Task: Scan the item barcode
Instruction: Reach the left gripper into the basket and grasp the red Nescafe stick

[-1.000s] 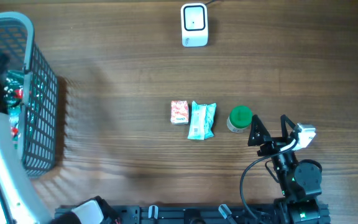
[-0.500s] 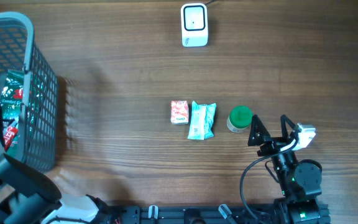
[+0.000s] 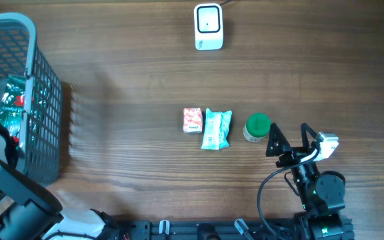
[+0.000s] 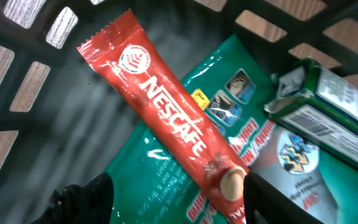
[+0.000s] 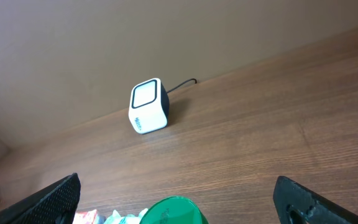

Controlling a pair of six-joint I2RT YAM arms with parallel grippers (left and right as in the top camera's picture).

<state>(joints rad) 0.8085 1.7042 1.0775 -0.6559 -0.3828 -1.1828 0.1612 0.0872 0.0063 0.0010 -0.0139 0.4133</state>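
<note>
Left gripper (image 4: 178, 200), jaws apart astride the lower end of the red Nescafé stick sachet (image 4: 166, 134), which lies on a green foil packet (image 4: 229, 102) inside the dark plastic mesh basket (image 3: 45, 120); right gripper (image 3: 289, 131), jaws wide apart, just beside the green-lidded jar (image 3: 257, 127).

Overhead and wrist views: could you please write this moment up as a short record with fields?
scanner: white scanner, far side of the table
row at mid-table: red pack, teal packet, green-lidded jar
basket: grey basket at the left edge
in basket: red coffee stick lying on a green packet, green box beside them
left gripper: inside the basket, open, jaws either side of the stick's end
right gripper: open, empty, beside the jar
</note>
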